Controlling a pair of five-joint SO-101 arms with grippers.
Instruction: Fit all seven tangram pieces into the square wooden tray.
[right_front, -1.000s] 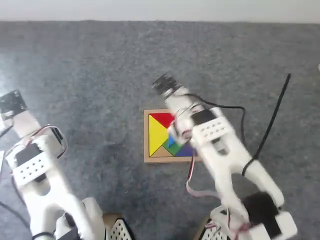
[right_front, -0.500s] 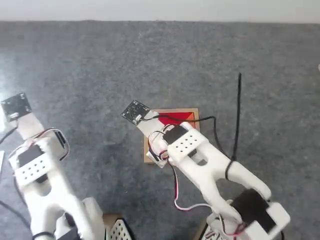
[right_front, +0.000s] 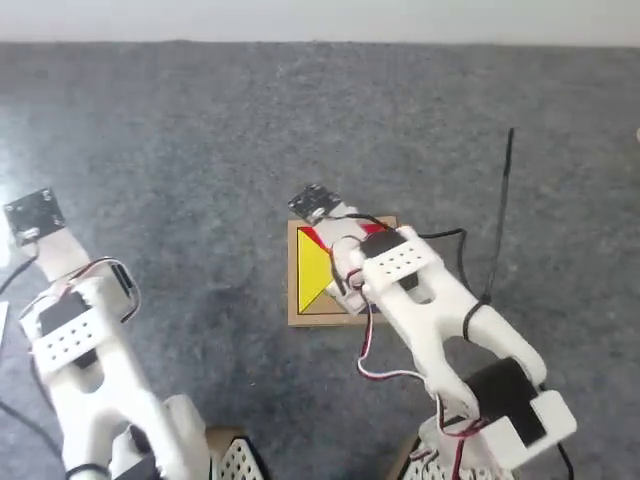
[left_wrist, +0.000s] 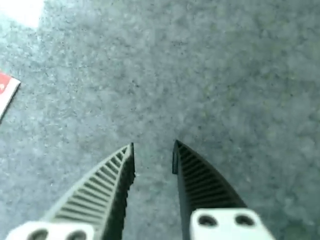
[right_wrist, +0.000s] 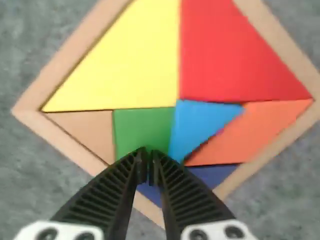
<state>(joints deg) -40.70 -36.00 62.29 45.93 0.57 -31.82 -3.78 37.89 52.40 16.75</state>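
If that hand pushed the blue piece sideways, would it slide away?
The blue piece sits hemmed in by the green piece, red piece and orange piece inside the wooden tray, so a sideways push probably won't shift it. It looks thin, stiff and likely light. Being flat, it shouldn't roll or tip.

The right arm (right_front: 432, 310) stretches forward from its base at the near edge. In the high view its white links angle up and to the left, and the wrist bends downward. The right gripper (right_wrist: 148, 151) points down, its 2 black ribbed fingers (right_wrist: 116, 189) drawn together with just a thin slit between the tips. The left arm (right_front: 72, 345) stands at the left side, well apart from the other arm. The left gripper (left_wrist: 153, 146) also points down, its 2 ribbed fingers parted by a clear gap.
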